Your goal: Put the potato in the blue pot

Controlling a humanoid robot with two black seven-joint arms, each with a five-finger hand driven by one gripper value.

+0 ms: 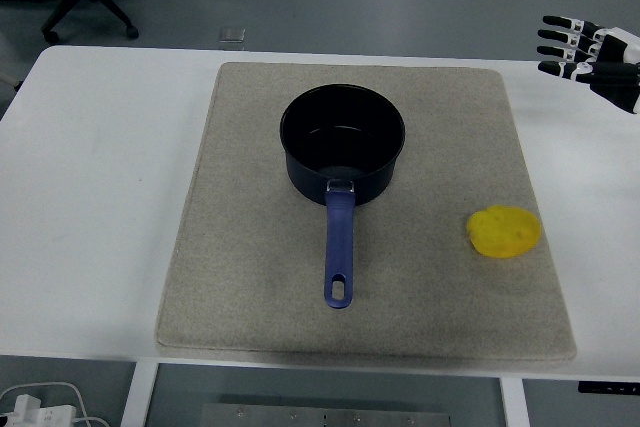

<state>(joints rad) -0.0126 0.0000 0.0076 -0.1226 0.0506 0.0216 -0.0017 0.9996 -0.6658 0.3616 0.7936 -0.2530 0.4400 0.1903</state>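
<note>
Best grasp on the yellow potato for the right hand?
Grip the lumpy yellow potato across its shorter front-to-back width, coming from above. It lies flat on the beige mat, clear of the blue pot, with the open right hand farther back.

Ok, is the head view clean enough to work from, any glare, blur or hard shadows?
Head view: even, soft lighting, only faint shadows beside the yellow potato and the dark blue pot with its long handle; slight sheen inside the pot, no glare on the beige mat; all sharp, though the right robot hand is cropped by the frame edge.
</note>
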